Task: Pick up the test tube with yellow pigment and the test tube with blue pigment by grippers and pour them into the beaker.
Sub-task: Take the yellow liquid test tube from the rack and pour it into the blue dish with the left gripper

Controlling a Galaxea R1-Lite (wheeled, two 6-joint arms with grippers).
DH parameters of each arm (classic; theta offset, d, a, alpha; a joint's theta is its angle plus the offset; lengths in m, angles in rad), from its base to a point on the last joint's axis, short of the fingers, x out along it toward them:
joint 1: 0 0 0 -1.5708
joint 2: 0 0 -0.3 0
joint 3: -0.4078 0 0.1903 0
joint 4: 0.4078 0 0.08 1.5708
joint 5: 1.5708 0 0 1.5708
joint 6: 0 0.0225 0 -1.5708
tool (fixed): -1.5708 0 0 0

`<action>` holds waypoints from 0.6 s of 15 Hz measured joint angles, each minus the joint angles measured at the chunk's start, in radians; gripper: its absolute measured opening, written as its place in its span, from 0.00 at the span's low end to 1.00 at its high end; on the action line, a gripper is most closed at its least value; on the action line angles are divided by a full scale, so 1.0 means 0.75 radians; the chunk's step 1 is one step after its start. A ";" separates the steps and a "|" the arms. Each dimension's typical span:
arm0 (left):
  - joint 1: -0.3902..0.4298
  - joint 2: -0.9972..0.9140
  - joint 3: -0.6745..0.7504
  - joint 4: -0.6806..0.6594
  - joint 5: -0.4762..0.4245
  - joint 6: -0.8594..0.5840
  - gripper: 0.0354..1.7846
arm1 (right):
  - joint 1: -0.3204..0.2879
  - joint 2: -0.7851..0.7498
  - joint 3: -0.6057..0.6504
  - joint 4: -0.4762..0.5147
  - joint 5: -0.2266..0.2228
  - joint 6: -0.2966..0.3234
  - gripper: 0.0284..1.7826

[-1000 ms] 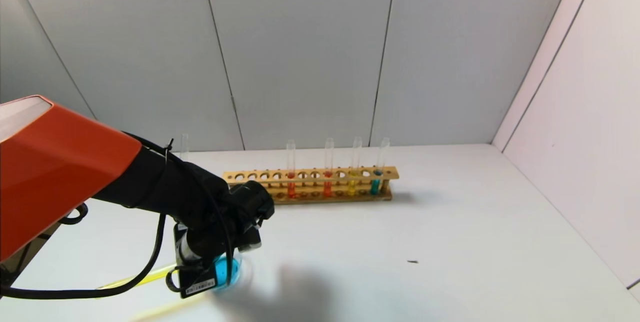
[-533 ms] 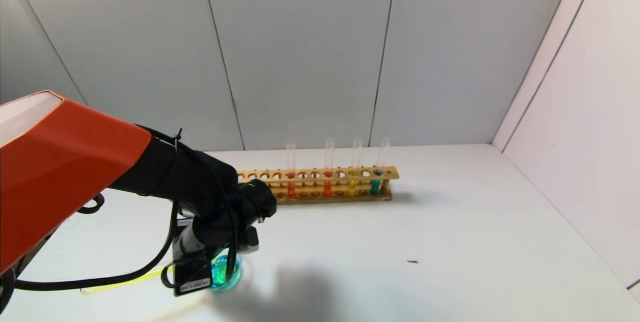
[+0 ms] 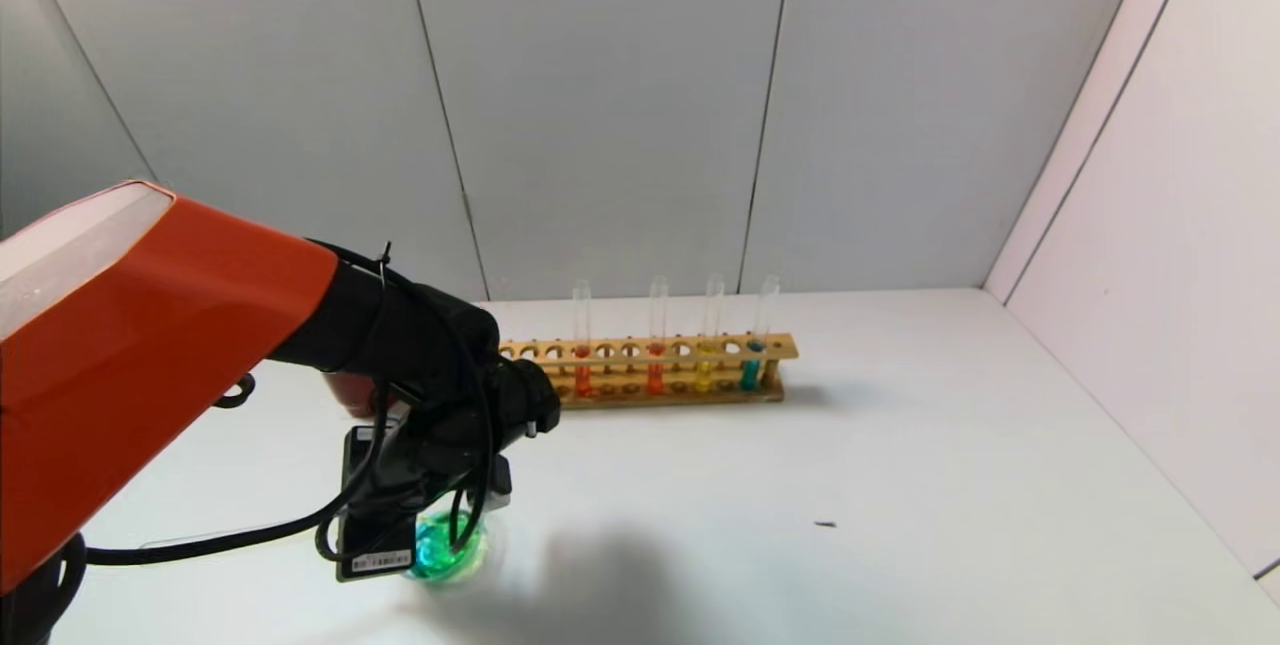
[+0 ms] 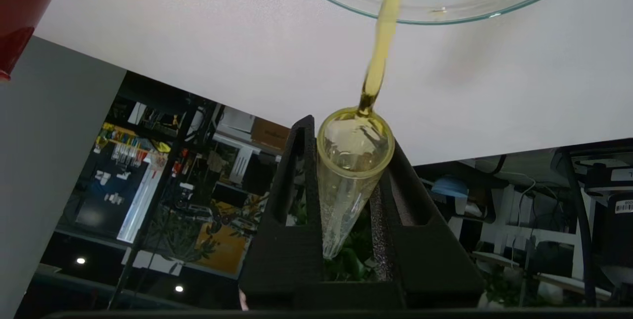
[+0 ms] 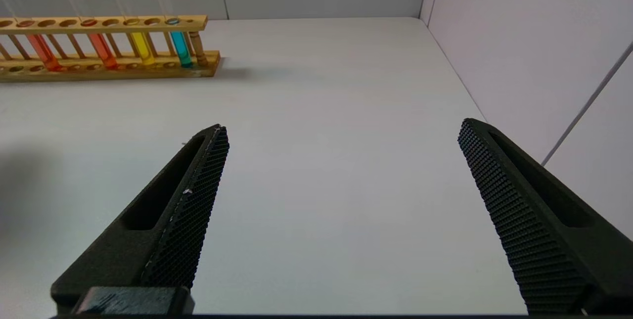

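Observation:
My left gripper (image 4: 352, 136) is shut on the test tube with yellow pigment (image 4: 353, 170), tipped mouth-down toward the beaker (image 4: 445, 15). A thin yellow stream (image 4: 383, 37) runs from the tube's mouth over the beaker's rim. In the head view the left wrist (image 3: 400, 485) hangs over the beaker (image 3: 450, 553), which holds green liquid, and the tube (image 3: 210, 537) sticks out to the left, nearly clear. The test tube with blue pigment is out of view. My right gripper (image 5: 342, 128) is open and empty above bare table; it does not show in the head view.
A wooden rack (image 3: 650, 370) stands at the back with two orange tubes, a yellow one (image 3: 706, 375) and a teal one (image 3: 750, 370); it also shows in the right wrist view (image 5: 104, 44). A dark red cup (image 3: 345, 393) stands behind the left arm. A white wall (image 3: 1150, 275) bounds the right side.
My left arm has tipped the tube further. The tube's yellow has drained out, and the beaker's liquid has gone from blue to green.

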 joint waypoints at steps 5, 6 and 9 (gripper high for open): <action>-0.003 0.070 -0.151 0.191 0.001 -0.002 0.16 | -0.001 0.000 0.000 0.000 -0.001 0.000 0.95; -0.003 0.081 -0.178 0.239 0.002 -0.003 0.16 | -0.001 0.000 0.000 0.000 -0.001 0.000 0.95; -0.004 0.116 -0.245 0.330 0.002 -0.007 0.16 | -0.001 0.000 0.000 0.000 0.000 0.000 0.95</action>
